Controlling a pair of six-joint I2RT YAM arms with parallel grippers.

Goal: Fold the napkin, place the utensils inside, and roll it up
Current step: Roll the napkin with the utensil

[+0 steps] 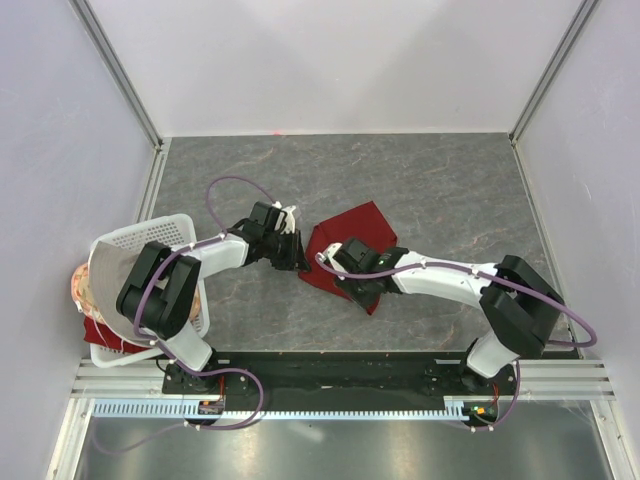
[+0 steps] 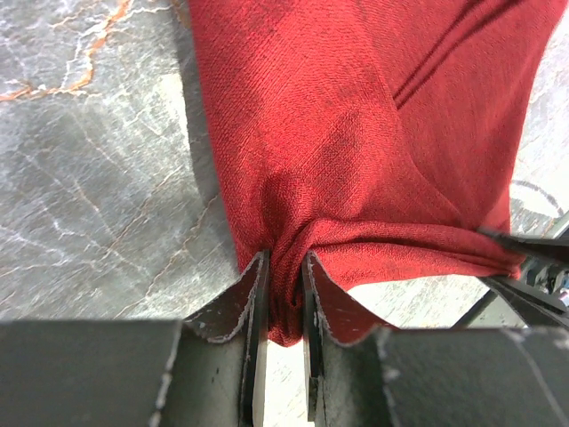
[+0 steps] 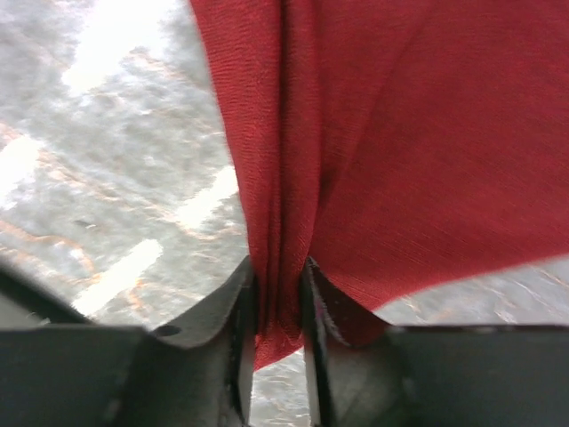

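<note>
- On the grey marbled worktop (image 1: 450, 190), what lies between the two arms?
- A dark red napkin (image 1: 362, 225) lies roughly mid-worktop and looks like a diamond from the overhead camera. Both arms reach inward to it.
- What is the left hand doing?
- The left hand (image 2: 283, 267) is closed on the napkin's left side. Its wrist camera shows the cloth bunched into a narrow pleat between two dark fingers (image 2: 253, 307), and the rest spreads away over the stone.
- And the right hand?
- The right hand (image 3: 280, 276) is likewise clamped on a gathered fold of the napkin, on the side nearer the arm bases. Its wrist picture is somewhat blurred. Creases fan out across the fabric from each pinch.
- Anything else nearby?
- A white plastic basket (image 1: 150, 232) sits at the left edge beside the left arm, well apart from the napkin. A grey-beige cloth (image 1: 105, 268) is draped in it
</note>
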